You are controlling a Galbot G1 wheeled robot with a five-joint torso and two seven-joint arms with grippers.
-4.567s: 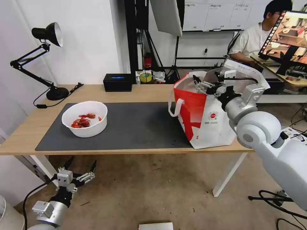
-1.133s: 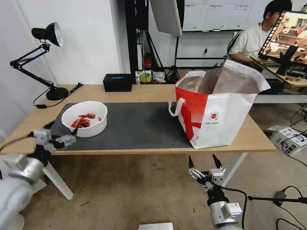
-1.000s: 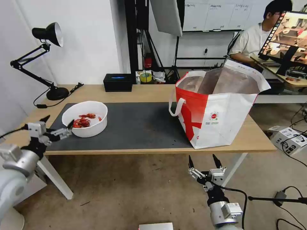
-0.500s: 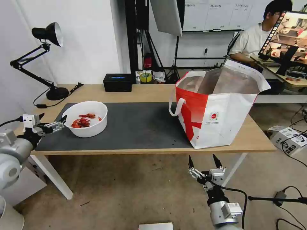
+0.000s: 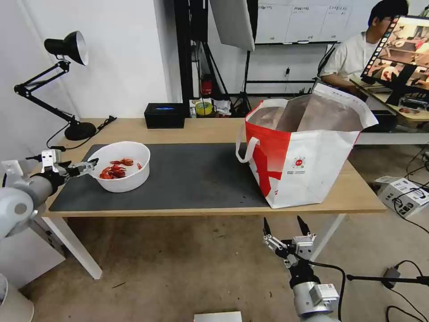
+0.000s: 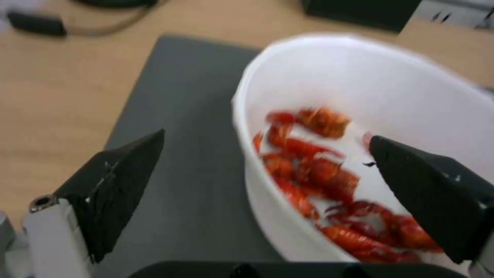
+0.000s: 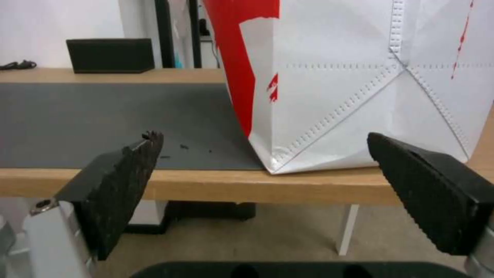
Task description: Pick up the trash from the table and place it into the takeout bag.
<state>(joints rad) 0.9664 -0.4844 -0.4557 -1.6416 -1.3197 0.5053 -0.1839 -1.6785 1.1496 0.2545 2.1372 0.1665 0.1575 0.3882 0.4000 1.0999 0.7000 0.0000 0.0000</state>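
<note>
On the left of the dark mat sits the trash, a white round bowl holding red crayfish shells. My left gripper is at the bowl's left rim, open. In the left wrist view the bowl's wall stands between the left gripper's spread fingers, one over the mat and one over the shells. The red-and-white takeout bag stands open on the right of the table. My right gripper hangs open in front of the table, facing the bag's base.
A black desk lamp with its cable stands at the table's back left. A black box rests at the back edge. A cardboard box lies on the floor to the right.
The right arm left the bag's mouth and dropped in front of the table. The left arm rose from in front of the table and, over the last second, moved to the bowl's left rim.
</note>
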